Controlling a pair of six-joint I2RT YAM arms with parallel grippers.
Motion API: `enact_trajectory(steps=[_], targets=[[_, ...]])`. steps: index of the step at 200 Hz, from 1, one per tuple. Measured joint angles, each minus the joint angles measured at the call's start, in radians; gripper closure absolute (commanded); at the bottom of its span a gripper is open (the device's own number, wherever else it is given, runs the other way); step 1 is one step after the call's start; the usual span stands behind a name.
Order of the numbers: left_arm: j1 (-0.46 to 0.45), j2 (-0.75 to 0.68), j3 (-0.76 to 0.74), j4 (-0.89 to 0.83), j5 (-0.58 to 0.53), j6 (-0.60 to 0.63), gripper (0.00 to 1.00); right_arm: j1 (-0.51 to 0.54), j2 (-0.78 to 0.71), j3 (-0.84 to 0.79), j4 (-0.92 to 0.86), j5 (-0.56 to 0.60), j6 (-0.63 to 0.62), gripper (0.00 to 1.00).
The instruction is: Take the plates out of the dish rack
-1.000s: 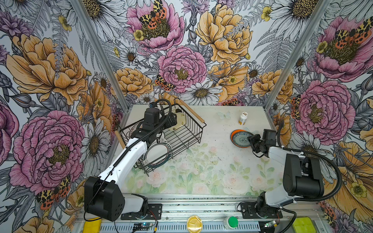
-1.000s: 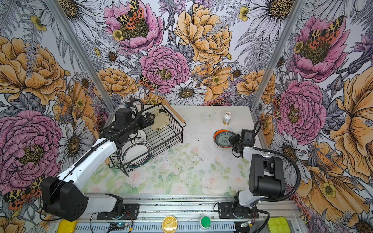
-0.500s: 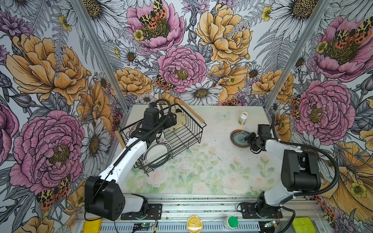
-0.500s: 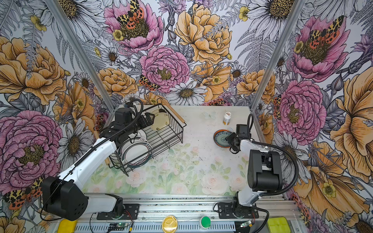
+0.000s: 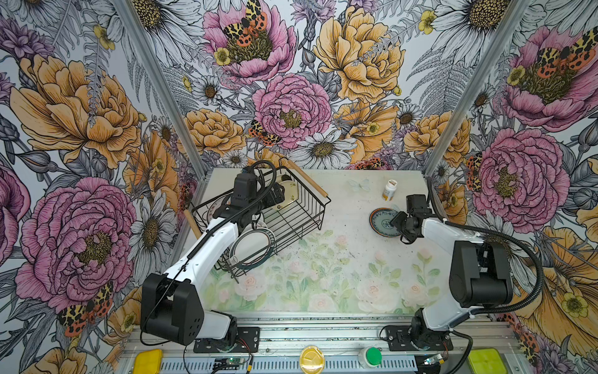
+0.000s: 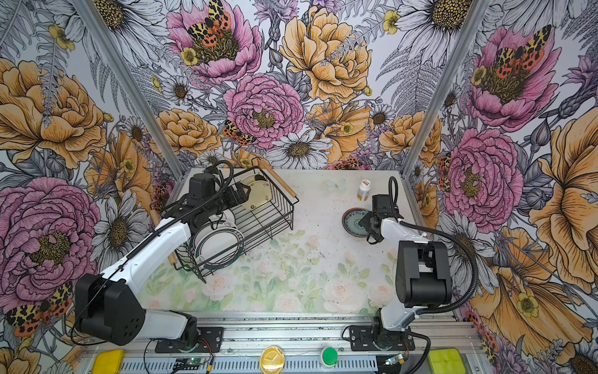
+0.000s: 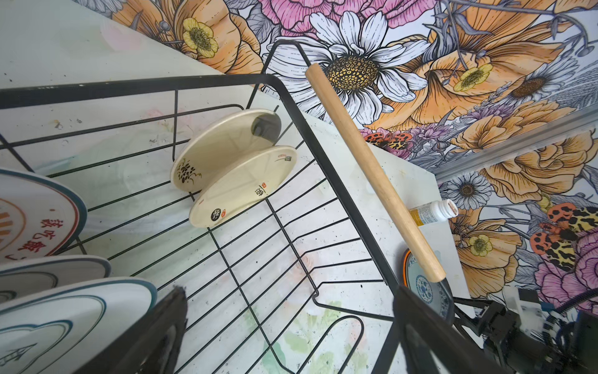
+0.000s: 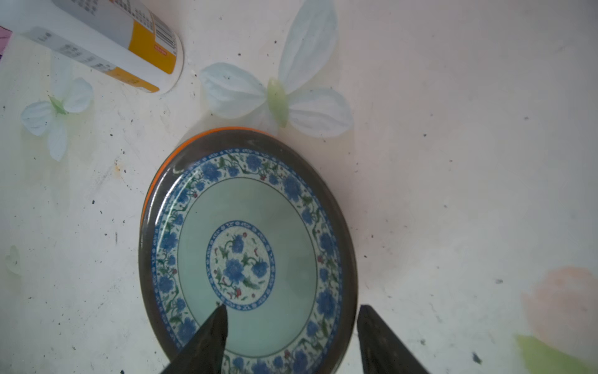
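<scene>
The dish rack (image 5: 310, 210) stands at the left rear of the table (image 5: 323, 275) in both top views. From above, the left arm covers part of its contents; the left wrist view resolves them:

- Two cream plates (image 7: 226, 152) lean together at the end under one wooden handle (image 7: 372, 168).
- Three white plates (image 7: 58, 311) with coloured rims stand on edge at the opposite end.

Five plates are countable in the rack.

A stack (image 5: 380, 221) lies flat on the table at the right, well apart from the rack. The top views give only an orange rim and a blue-green face. The right wrist view resolves two layers: a blue floral plate (image 8: 246, 259) with a dark rim on top and an orange plate (image 8: 154, 181) under it. One pill bottle (image 8: 123, 42) stands near the stack.

Left gripper (image 7: 288, 291): jaws fully apart, empty, above the rack floor.

Right gripper (image 8: 291, 314): jaws apart, with one finger over the top plate's well and the other outside the rim. Nothing is clamped.
</scene>
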Motion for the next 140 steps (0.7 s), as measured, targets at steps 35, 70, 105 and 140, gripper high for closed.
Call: enact_trajectory(steps=[35, 70, 105, 140], targets=[[0.000, 0.000, 0.000, 0.000, 0.000, 0.000, 0.01, 0.004, 0.013, 0.015, -0.013, 0.008, -0.011, 0.32], [0.000, 0.000, 0.001, -0.002, 0.004, 0.000, 0.01, 0.011, 0.040, 0.023, -0.016, 0.007, -0.012, 0.32], [0.000, 0.000, 0.002, -0.004, 0.006, 0.000, 0.01, 0.012, 0.058, 0.035, -0.016, 0.007, -0.016, 0.31], [0.000, 0.000, 0.008, -0.013, 0.009, 0.000, 0.01, 0.013, 0.080, 0.061, -0.023, 0.006, -0.034, 0.30]])
